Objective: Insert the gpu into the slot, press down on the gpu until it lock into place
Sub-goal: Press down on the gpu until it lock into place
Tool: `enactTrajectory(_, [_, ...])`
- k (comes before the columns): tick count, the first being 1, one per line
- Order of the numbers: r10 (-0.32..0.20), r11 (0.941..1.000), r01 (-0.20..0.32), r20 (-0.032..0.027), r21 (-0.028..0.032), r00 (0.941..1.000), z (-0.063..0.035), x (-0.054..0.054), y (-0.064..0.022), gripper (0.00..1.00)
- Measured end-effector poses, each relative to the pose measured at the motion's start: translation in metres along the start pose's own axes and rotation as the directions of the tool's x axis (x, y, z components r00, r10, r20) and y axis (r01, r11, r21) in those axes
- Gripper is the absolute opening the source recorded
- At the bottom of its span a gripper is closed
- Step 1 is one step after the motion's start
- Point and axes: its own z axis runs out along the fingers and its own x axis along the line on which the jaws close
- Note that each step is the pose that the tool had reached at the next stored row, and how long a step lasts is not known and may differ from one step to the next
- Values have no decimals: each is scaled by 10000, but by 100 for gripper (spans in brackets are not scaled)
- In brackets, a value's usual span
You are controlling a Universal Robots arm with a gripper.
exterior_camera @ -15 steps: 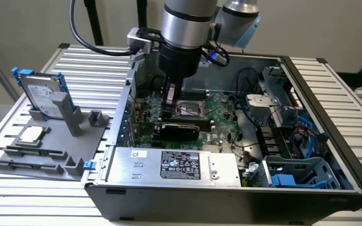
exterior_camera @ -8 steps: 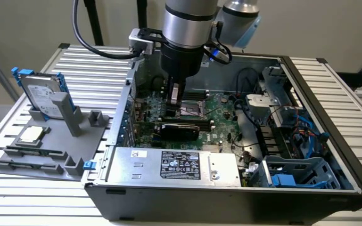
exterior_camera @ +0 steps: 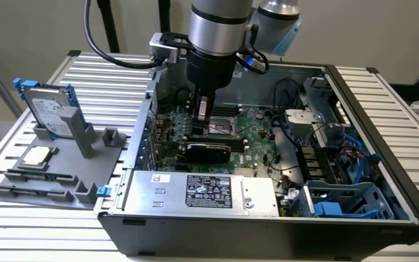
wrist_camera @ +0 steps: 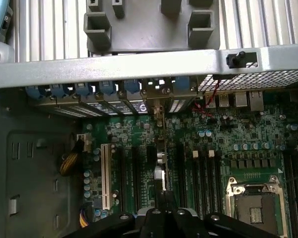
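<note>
looking into the open pc case (exterior_camera: 384, 180): gpu (exterior_camera: 205, 148) standing on its long edge on the green motherboard (exterior_camera: 257, 155), about mid-board. long axis lying across the case, from the exterior view's left to the exterior view's right, flat black shroud facing the near side. just near of it, level with the case rim, the silver labelled power supply (exterior_camera: 202, 191). looks small, dark and rectangular, with a glossy plastic face and a thin profile.

in the wrist view, gpu (wrist_camera: 160, 163) seen edge-on as a narrow strip, running from the row of blue bracket clips (wrist_camera: 107, 89) at the case wall toward the gripper (wrist_camera: 161, 218), between parallel black slots and beside a white slot (wrist_camera: 107, 173). silver cpu socket (wrist_camera: 253, 203) well off to one side.

gripper (exterior_camera: 203, 123) hanging straight down from the arm, just above and far of the card. closed on nothing; cannot tell whether touching the card.

outside the case, at the exterior view's left, a hard drive (exterior_camera: 49, 106) upright in a grey fixture (exterior_camera: 57, 164).
</note>
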Motion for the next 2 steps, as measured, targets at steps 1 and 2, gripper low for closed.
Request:
enactTrajectory(1, [0,10000,0,0,0,10000,0,0,0,11])
enactTrajectory(2, [0,10000,0,0,0,10000,0,0,0,11])
